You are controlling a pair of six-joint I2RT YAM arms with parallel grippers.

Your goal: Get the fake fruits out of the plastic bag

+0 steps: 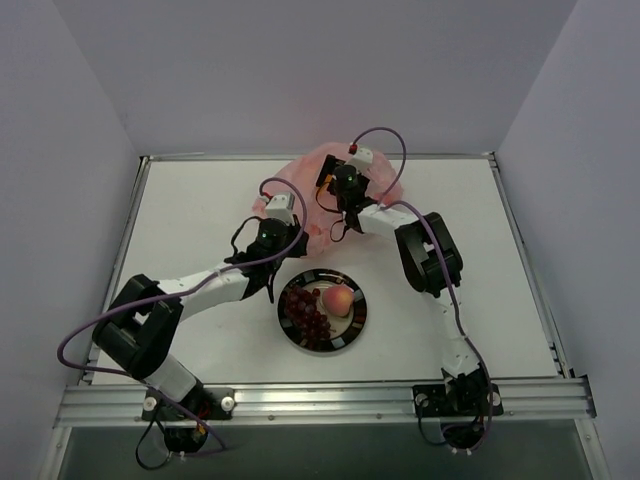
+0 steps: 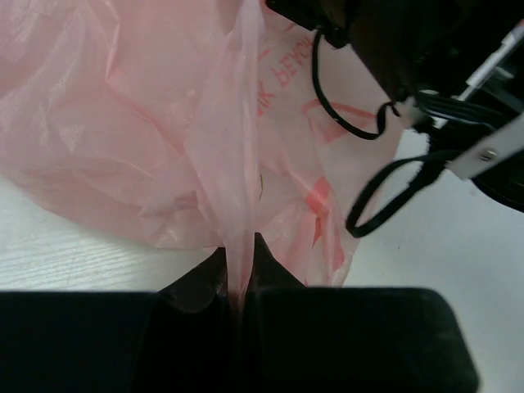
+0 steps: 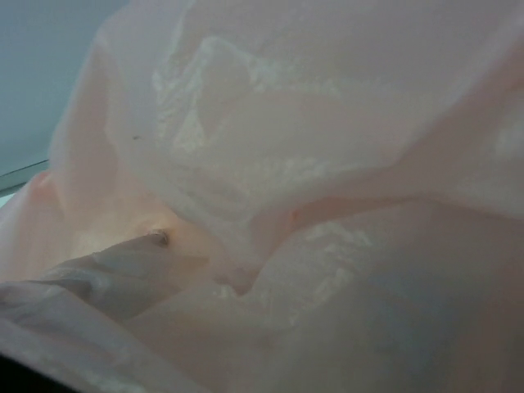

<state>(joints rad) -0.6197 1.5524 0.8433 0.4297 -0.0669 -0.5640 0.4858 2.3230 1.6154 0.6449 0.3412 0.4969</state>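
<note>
The pink plastic bag (image 1: 375,180) lies crumpled at the back middle of the table. My left gripper (image 1: 277,205) is shut on a bunched strip of it (image 2: 242,205), with the jaws (image 2: 241,274) pinched tight. My right gripper (image 1: 332,185) reaches into the bag. Its view shows mostly pink film (image 3: 327,123), and its fingers are hidden. A pale oblong shape (image 3: 115,270) under the film may be the mango, but I cannot tell. The grape bunch (image 1: 305,312) and the peach (image 1: 340,298) lie in the round dish (image 1: 358,325).
The dish sits in front of the bag, between my two arms. My right arm's black wrist and cables (image 2: 409,57) hang close above the bag in the left wrist view. White walls enclose the table on three sides.
</note>
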